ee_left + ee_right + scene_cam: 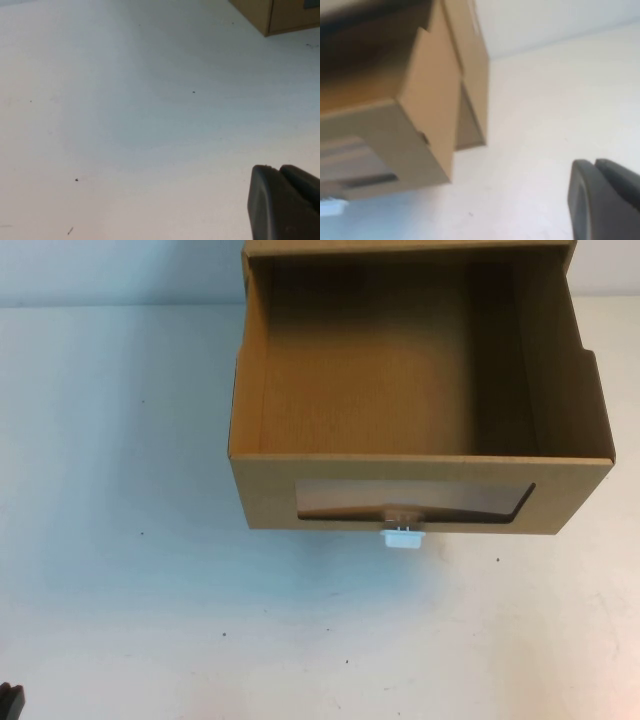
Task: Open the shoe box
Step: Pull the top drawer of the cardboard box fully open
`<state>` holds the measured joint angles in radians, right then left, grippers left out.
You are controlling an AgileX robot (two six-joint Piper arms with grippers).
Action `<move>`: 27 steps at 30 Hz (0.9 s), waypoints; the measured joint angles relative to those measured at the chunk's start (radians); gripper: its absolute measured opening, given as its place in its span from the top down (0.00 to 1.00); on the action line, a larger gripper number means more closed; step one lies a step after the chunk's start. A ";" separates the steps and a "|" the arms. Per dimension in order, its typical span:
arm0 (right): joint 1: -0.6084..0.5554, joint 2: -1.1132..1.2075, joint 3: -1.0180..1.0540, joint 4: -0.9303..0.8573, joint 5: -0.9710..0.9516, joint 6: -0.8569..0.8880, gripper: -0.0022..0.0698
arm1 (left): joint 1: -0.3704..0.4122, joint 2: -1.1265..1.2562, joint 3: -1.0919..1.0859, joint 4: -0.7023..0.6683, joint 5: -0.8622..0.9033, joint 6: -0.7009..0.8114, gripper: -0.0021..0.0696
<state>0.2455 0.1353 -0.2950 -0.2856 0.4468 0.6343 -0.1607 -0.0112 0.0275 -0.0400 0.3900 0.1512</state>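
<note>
I see shoe box (420,490) open at far tabletop (150,590) edge | left gripper (278,172) near-left corner, right gripper (594,165) beside it | both jaws closed, empty

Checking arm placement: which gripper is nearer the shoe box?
Right. The right gripper sits close beside the shoe box; the left gripper is off over the table, the box only a far corner.

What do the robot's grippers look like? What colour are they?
Both are matte black, chunky, with smooth rounded tips; no cables or markings show. The left gripper is over the bare table at the near left. The right gripper is close to the box, outside the high view.
</note>
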 joint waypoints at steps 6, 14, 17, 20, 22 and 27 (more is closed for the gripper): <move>-0.060 -0.019 0.100 -0.006 -0.014 -0.067 0.99 | 0.000 0.000 0.000 0.000 0.000 0.000 0.98; -0.068 -0.135 0.200 0.167 -0.008 -0.489 0.99 | 0.000 0.000 0.000 0.000 0.000 0.000 0.98; -0.090 -0.143 0.226 0.206 -0.008 -0.533 0.99 | 0.000 0.000 0.000 0.000 0.000 0.000 0.98; -0.114 -0.143 0.239 0.218 -0.004 -0.547 0.99 | 0.000 0.000 0.000 0.000 0.000 0.000 0.98; -0.132 -0.143 0.240 0.218 -0.004 -0.549 0.99 | 0.000 0.000 0.000 0.000 0.000 0.000 0.98; -0.164 -0.143 0.246 0.254 0.008 -0.575 0.99 | 0.000 0.000 0.000 0.000 0.000 0.000 0.98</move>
<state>0.0813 -0.0073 -0.0487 -0.0319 0.4546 0.0590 -0.1607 -0.0112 0.0275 -0.0400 0.3900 0.1512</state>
